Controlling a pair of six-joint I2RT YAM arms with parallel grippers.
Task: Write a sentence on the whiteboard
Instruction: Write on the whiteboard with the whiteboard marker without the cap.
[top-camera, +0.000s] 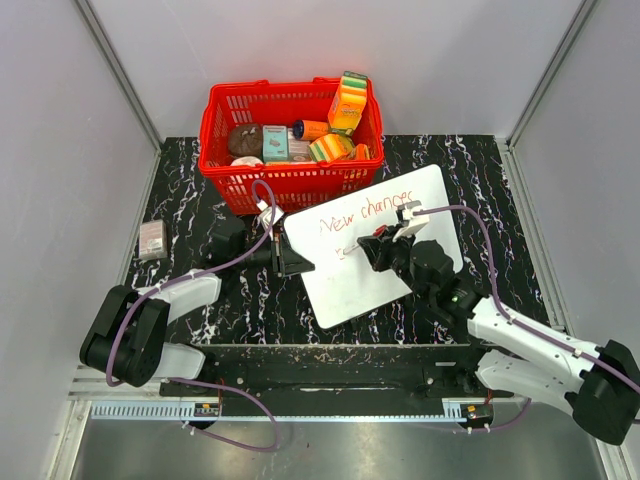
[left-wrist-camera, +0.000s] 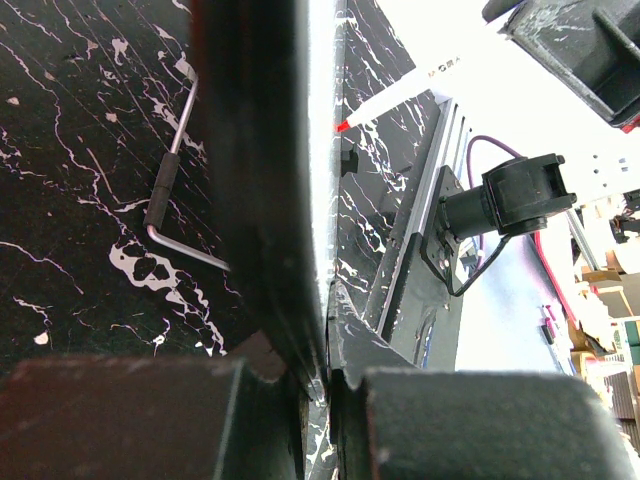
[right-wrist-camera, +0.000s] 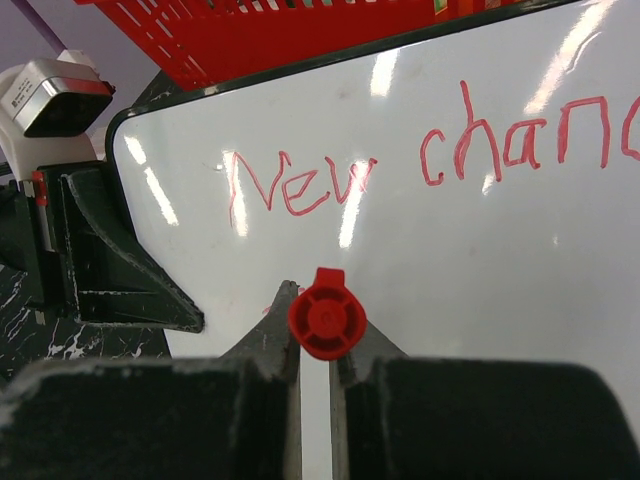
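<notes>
Red writing: thin red handwritten sentence (top-camera: 362, 212) is reading "New chances"; I am judging more remaining.
Board: glossy white whiteboard (top-camera: 385, 285) is propped up at a slant on the black marbled bench (top-camera: 190, 185).
Right hand (top-camera: 374, 243): clamping red-capped marker (right-wrist-camera: 327, 320).
Left hand (top-camera: 290, 257): pinching board's edge.

- From above, the light is bright and even, coming from overhead; hardly any shadow shows on the dark bench (top-camera: 240, 290).
- In my right wrist view, slanted white glare streaks cross the glossy whiteboard (right-wrist-camera: 480, 260) from 10 to 1 o'clock, and two of them pale the sentence (right-wrist-camera: 300, 185).
- There my right jaws at 6 o'clock are a dark blur, while the marker (right-wrist-camera: 326, 315) end between them is fairly sharp.
- In my left wrist view, 1 o'clock is blown out to plain white.
- My left jaws at 6 o'clock and the dark band up the middle are out of focus; the bench at 9 o'clock is crisp.
</notes>
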